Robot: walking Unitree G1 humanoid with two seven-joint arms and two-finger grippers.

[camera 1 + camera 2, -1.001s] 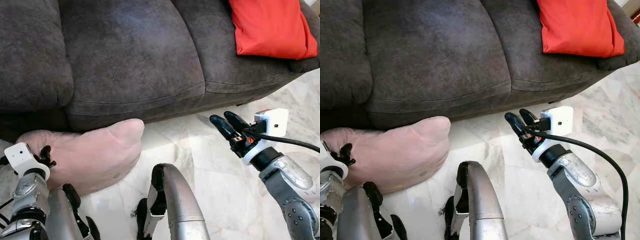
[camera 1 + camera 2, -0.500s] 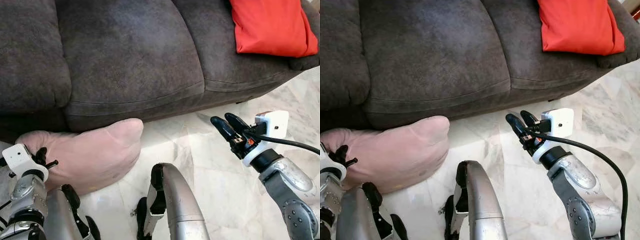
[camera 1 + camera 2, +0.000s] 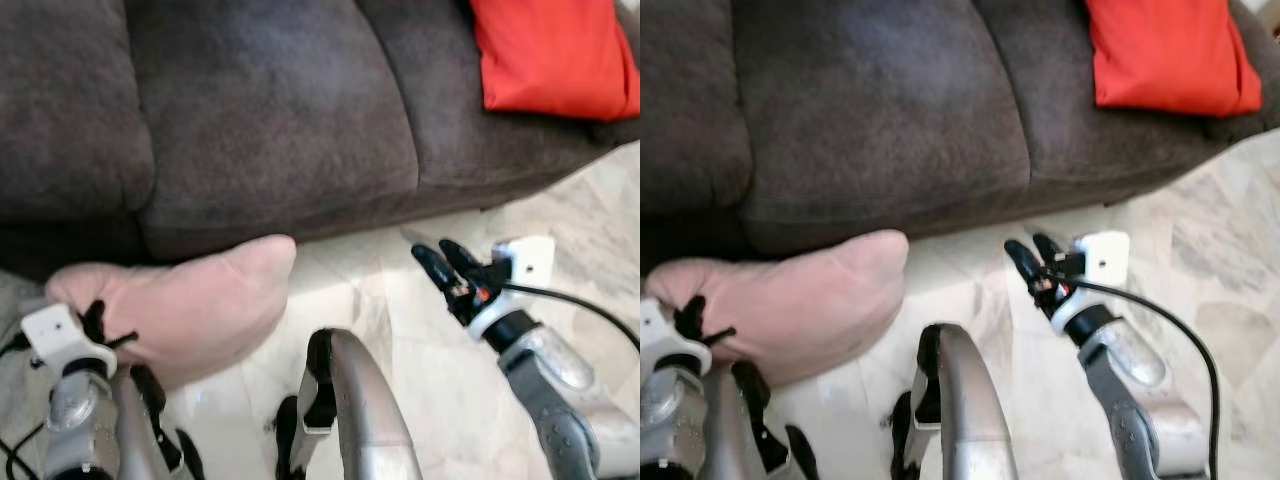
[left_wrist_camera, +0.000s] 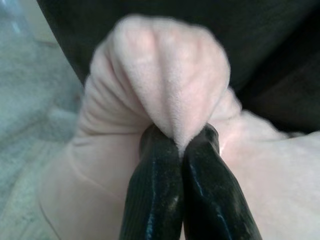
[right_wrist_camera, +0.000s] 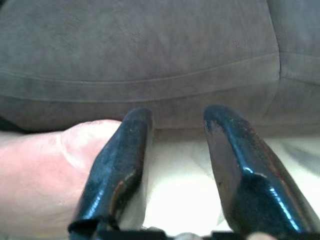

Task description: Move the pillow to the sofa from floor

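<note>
A pale pink pillow point(image 3: 190, 305) lies on the marble floor against the front of the dark grey sofa point(image 3: 270, 110). My left gripper point(image 4: 177, 150) is shut on a bunched fold of the pillow's near left corner; it sits at the lower left in the eye views point(image 3: 95, 325). My right gripper point(image 3: 440, 262) hangs open above the floor to the right of the pillow, apart from it. In the right wrist view its two fingers point(image 5: 120, 170) point at the sofa's base, with the pillow's end point(image 5: 45, 165) beside them.
A red cushion point(image 3: 550, 55) lies on the sofa's right seat. The sofa's middle seat cushion is bare. My silver torso part point(image 3: 350, 410) stands low in the middle. Pale marble floor point(image 3: 590, 220) stretches to the right.
The camera has shifted and blurred slightly. My left gripper stays shut on the pillow's corner and has risen a little. My right gripper has sunk a little.
</note>
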